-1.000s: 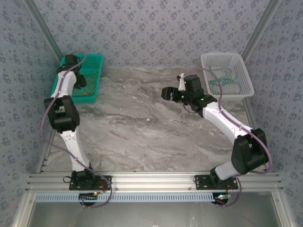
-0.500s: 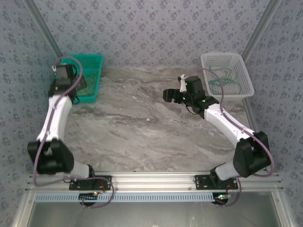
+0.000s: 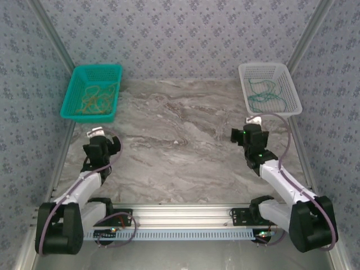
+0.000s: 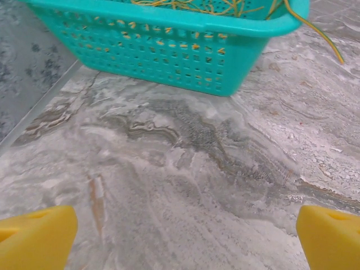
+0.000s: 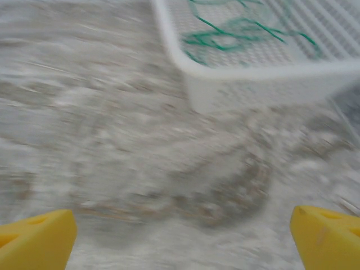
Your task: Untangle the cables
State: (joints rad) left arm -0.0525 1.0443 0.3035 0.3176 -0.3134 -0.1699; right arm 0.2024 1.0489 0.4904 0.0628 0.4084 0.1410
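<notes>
Leftmost, at the far corner of the veined grey marble table (image 3: 180,157): a teal plastic basket (image 3: 87,117), rectangular, walls pierced in a fine lattice. Inside, orange-tan cables (image 3: 95,98) in a thin curly heap, one of them draped over the rim and trailing down outside. Nearer the base, left gripper (image 4: 181,236) low over bare stone, blunt yellow pads (image 4: 36,236) wide apart, holding nothing. Across to the right, right gripper (image 5: 180,236) likewise spread, same yellow pads at either edge, nothing between them; stone beneath blurred. In the far right corner, a white mesh basket (image 3: 275,113), flared and rectangular, dark green cables (image 3: 264,97) looped loosely on its floor.
</notes>
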